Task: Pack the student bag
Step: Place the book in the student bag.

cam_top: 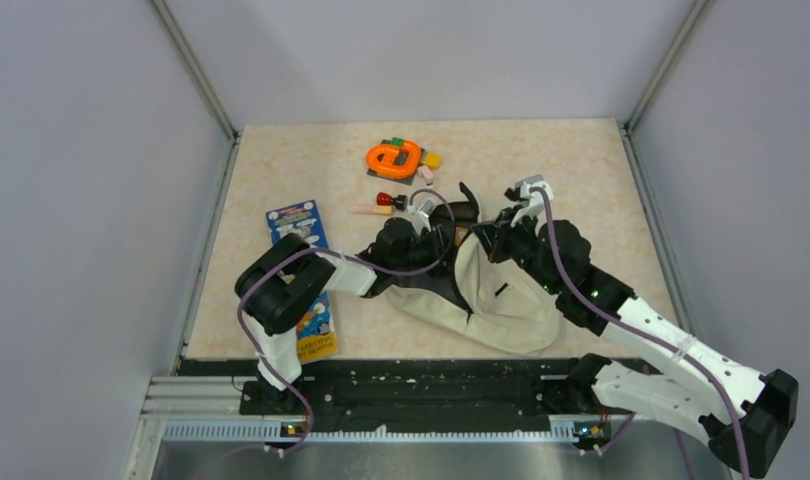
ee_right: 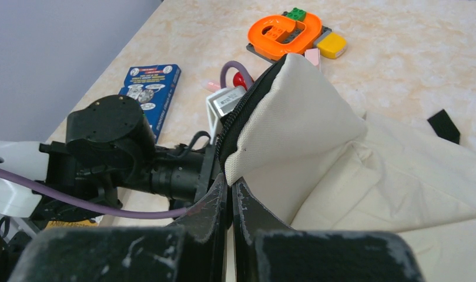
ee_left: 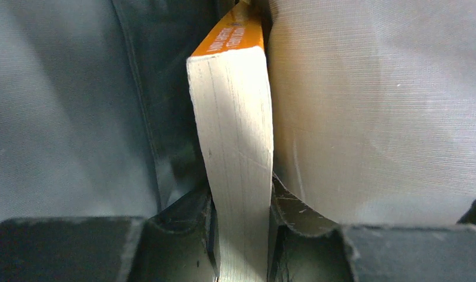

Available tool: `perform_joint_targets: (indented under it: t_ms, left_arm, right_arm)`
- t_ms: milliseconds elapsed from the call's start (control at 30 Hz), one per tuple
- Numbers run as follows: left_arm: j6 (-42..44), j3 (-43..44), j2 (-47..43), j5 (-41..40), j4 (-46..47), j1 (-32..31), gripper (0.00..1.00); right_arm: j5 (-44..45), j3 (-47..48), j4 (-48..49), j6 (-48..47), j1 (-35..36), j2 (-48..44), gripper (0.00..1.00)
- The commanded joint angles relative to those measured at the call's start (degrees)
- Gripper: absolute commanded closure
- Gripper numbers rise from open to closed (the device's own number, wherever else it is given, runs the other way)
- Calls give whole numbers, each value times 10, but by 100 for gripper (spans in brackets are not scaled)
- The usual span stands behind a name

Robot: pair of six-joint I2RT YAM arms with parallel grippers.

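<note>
Grey walls [cam_top: 81, 200] close in a beige marbled table [cam_top: 581, 180]. The bag [cam_top: 511, 310] lies mid-table toward the near edge, its zippered mouth open on the left side. The left gripper [ee_left: 241, 235] is inside that mouth with grey lining on both sides. Its jaws stand narrow, clamped on a thick book [ee_left: 238, 135] with an orange cover, page edges facing the wrist camera. The right gripper [ee_right: 231, 200] has its jaws pressed together on the cream edge of the bag's mouth. A blue booklet [cam_top: 299, 225] lies flat on the left, partly under the left arm. An orange toy [cam_top: 393, 158] sits beyond the bag.
</note>
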Motion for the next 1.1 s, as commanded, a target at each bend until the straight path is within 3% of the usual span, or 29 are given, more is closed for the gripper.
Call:
perform_joint_targets:
  t_ms: [0, 133, 167, 333, 467, 667, 800, 967, 1067]
  left_arm:
    - [5, 45, 18, 28, 87, -18, 100]
    - [34, 48, 15, 9, 25, -18, 100]
    - [46, 48, 11, 4, 3, -18, 96]
    - [115, 58, -28, -33, -100, -18, 64]
    - [141, 57, -49, -52, -130, -17, 42]
    - [172, 35, -86, -91, -153, -4, 17]
    - [209, 23, -137, -130, -211, 13, 11]
    - [276, 36, -206, -242, -380, 25, 9]
    - [305, 19, -251, -273, -426, 43, 8]
  right_arm:
    - [6, 20, 49, -7, -6, -3, 100]
    - [6, 18, 48, -7, -6, -7, 100]
    - [7, 17, 48, -7, -6, -8, 100]
    - [8, 16, 45, -8, -6, -11, 100]
    - [14, 14, 44, -12, -6, -15, 100]
    - [27, 15, 31, -18, -6, -28, 100]
    - [36, 14, 30, -21, -6, -35, 100]
    - [42, 11, 30, -23, -6, -39, 100]
    - [45, 8, 30, -25, -6, -37, 100]
